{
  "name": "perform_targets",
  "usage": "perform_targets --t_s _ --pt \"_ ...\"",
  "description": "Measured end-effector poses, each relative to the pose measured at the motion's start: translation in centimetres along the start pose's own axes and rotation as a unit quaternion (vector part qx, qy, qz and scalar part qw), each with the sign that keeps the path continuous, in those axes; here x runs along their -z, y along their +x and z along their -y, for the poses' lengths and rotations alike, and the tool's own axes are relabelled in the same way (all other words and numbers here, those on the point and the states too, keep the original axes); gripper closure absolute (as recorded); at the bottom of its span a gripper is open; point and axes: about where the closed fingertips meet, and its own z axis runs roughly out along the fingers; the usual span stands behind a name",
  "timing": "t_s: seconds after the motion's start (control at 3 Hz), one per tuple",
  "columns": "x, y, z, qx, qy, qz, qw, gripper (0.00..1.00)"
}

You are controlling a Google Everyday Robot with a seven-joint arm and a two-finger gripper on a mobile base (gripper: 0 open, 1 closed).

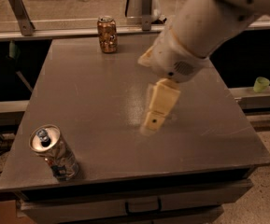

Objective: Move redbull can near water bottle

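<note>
Over table (90, 94) ctr: gripper (156, 113) hovers.

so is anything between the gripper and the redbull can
Nothing visible. The gripper hangs over mid-table, the redbull can stands at the near left corner, only table top between them. The brown can is off at the far edge.

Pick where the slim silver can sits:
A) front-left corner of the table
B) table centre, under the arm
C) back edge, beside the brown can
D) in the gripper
A: the silver can sits at the front-left corner of the table, well apart from the gripper, which hangs over the table's middle.
</note>
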Motion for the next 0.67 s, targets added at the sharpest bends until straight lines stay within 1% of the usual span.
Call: perform_targets --t_s 0.33,0.67 --pt "-5.59 -6.46 -1.32 0.05 -0.069 0.06 0.9945 0.0" --pt "-5.59 -6.46 -1.33 0.05 -0.069 0.06 0.9945 0.0"
